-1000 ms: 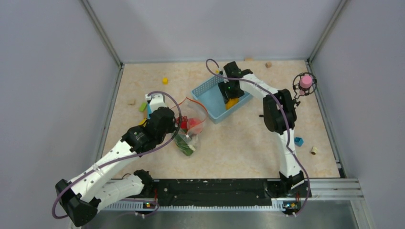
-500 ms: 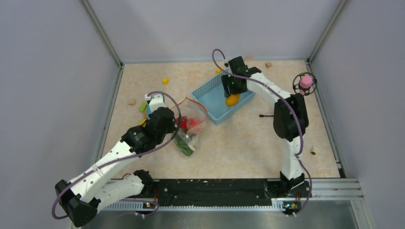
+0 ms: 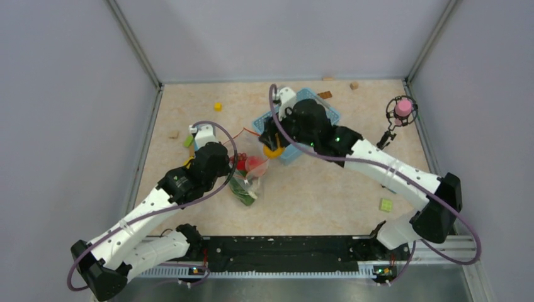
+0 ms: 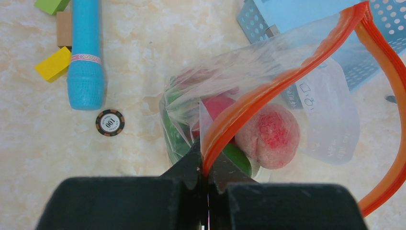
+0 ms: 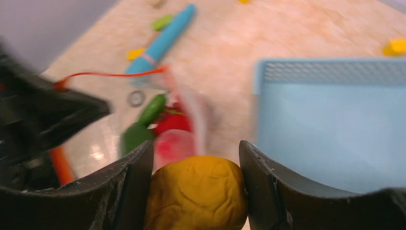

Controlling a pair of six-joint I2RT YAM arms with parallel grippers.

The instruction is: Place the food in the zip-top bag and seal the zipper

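The clear, crinkly zip-top bag [image 3: 250,173] lies on the bench just left of the light-blue mesh basket [image 3: 327,112], mouth open, with a round yellow toy mango [image 3: 272,151] hanging between them. From the left wrist, the left claw [image 4: 207,165] is pinched tight on the bag's orange-red zipper strip [image 4: 268,91], and a pink toy peach [image 4: 268,136] already sits inside. From the right wrist, the right claw [image 5: 196,184] grips the mango beside the basket, so I judge that this drop and the sealing are still to do.

Marbled table [image 3: 315,189]: basket [image 5: 335,134], zip-top bag [image 4: 330,124], blue stick [image 4: 86,57], scattered blocks [image 3: 386,204].
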